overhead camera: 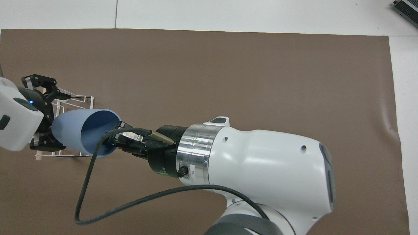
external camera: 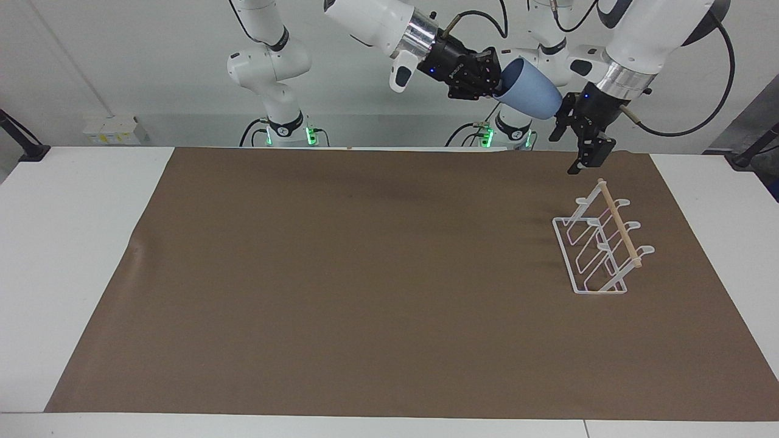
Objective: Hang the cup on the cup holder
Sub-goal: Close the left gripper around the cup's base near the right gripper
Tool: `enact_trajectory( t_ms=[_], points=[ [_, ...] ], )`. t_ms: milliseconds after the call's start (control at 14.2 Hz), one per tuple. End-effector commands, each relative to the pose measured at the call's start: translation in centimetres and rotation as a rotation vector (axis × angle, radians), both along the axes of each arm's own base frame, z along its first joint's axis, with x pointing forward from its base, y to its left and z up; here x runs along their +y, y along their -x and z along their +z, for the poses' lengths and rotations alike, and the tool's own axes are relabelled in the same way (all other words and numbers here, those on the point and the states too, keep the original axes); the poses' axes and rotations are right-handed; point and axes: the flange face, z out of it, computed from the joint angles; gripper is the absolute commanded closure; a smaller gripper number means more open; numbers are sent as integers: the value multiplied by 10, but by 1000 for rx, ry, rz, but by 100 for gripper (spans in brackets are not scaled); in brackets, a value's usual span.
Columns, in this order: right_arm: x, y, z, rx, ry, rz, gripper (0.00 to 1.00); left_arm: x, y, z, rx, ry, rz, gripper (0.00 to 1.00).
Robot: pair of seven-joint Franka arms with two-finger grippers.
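Note:
The light-blue cup point(external camera: 528, 91) is held in the air on its side, over the robots' edge of the mat. My right gripper point(external camera: 490, 76) is shut on its rim, one finger inside the mouth, as the overhead view point(overhead camera: 112, 135) shows. My left gripper point(external camera: 565, 152) is open at the cup's closed end; in the overhead view point(overhead camera: 62, 122) its fingers straddle the base of the cup point(overhead camera: 70, 129). I cannot tell if they touch it. The white wire cup holder point(external camera: 599, 243) with its wooden dowel stands empty on the mat below, partly hidden in the overhead view point(overhead camera: 81, 96).
A brown paper mat point(external camera: 365, 274) covers most of the white table point(external camera: 73, 255). My right arm's big forearm point(overhead camera: 261, 169) and its cable fill the lower overhead view. A grey device point(overhead camera: 406, 8) lies at the table's corner.

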Motion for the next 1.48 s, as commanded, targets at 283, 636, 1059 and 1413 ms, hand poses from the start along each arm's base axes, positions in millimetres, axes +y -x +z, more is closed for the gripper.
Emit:
enact_trajectory(
  t_ms=[283, 636, 1059, 1413],
  points=[
    [-4, 2, -18, 23, 10, 5, 100, -2, 20, 22, 42, 143, -45, 0],
    [-3, 2, -31, 20, 28, 17, 100, -26, 28, 34, 26, 192, -89, 0],
    [-3, 2, -31, 21, 28, 16, 100, -48, 37, 39, 46, 275, -122, 0],
    [-3, 1, -31, 20, 27, 14, 100, -61, 51, 52, 31, 288, -151, 0]
  ],
)
